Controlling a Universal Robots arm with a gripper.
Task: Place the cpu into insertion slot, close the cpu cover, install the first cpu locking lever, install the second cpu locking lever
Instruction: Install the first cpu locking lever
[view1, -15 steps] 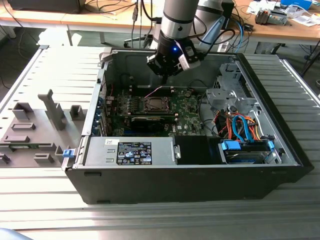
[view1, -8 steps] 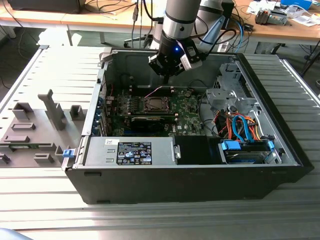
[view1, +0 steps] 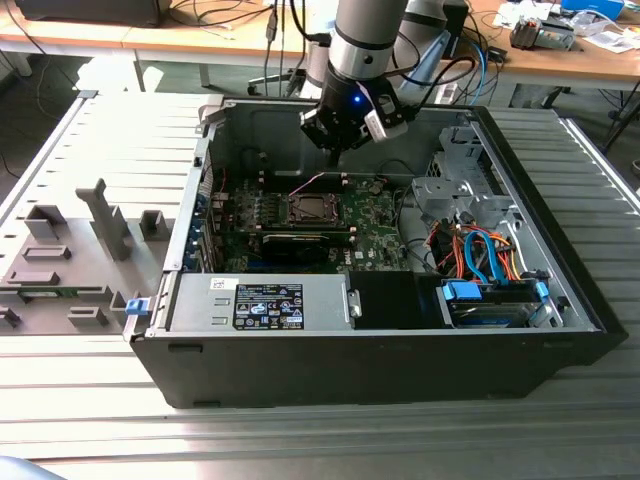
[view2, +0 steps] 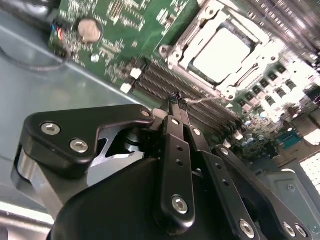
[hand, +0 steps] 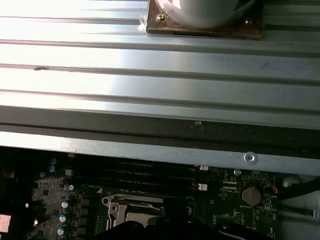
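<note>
Fingers: black metal fingers (view2: 176, 145) were pressed together at their tips, with no gap showing between them in the second wrist view. They nipped nothing.
Gripper: the black gripper (view1: 335, 140) hung inside the open black computer case (view1: 380, 360), above the green circuit board (view1: 375, 215).
Cpu: the small flat silver-grey cpu (view2: 220, 52) lay in the square metal-rimmed insertion slot (view1: 313, 208), at about six o'clock from the gripper in the exterior view.
Cover: the thin silver cpu cover (view2: 184, 54) looked folded down around the chip (its square cut-out framed the bright metal top).
Lever: a thin silver wire locking lever (view2: 205, 100) stood raised beside the slot, its free end right by the fingertips.
Risk: the springy wire could slip off such narrow tips and snap back up.
Risk: a low or skewed push could drag the tips across the long dark memory slots (view2: 165, 80) beside the socket.
Risk: forcing the lever over a cover not fully seated could strain the socket.
</note>
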